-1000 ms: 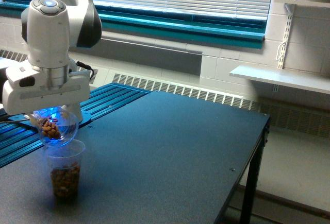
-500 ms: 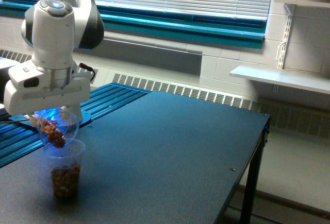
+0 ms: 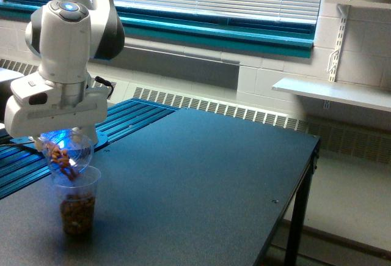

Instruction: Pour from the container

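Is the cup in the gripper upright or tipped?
Tipped. The held cup lies on its side, mouth toward the cup below, brown pieces sliding to its lip.

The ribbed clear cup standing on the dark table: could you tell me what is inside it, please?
The tapered clear ribbed cup holds small brown pieces filling its lower part; what they are is unclear. The tilted smooth clear plastic cup directly above spills more in. The fingers holding that cup are hidden.

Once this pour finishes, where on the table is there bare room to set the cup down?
The dark table is bare from the receiving cup across to its edge at the exterior view's right. It is crowded only there, where the gripper tips the container over that cup.
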Robot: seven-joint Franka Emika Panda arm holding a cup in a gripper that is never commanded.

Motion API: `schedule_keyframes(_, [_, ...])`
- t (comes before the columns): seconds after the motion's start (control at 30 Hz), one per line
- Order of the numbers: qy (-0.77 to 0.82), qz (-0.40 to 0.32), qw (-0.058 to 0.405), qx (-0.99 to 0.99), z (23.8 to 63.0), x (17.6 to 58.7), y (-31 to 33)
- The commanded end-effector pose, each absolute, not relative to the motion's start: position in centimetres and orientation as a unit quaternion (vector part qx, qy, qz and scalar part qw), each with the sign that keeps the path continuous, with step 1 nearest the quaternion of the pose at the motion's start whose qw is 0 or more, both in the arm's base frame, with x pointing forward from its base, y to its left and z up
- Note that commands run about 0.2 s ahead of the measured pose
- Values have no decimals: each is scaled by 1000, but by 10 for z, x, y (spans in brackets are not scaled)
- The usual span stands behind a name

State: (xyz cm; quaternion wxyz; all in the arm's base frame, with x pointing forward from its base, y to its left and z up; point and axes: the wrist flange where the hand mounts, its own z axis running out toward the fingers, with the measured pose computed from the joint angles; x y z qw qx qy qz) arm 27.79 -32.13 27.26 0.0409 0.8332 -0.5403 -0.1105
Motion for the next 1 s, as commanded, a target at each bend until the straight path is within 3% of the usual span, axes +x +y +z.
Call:
schedule_keyframes(0.03, [-532, -119, 46, 837, 270, 281, -319])
schedule_keyframes(1.0, [-512, -117, 50, 850, 273, 296, -309])
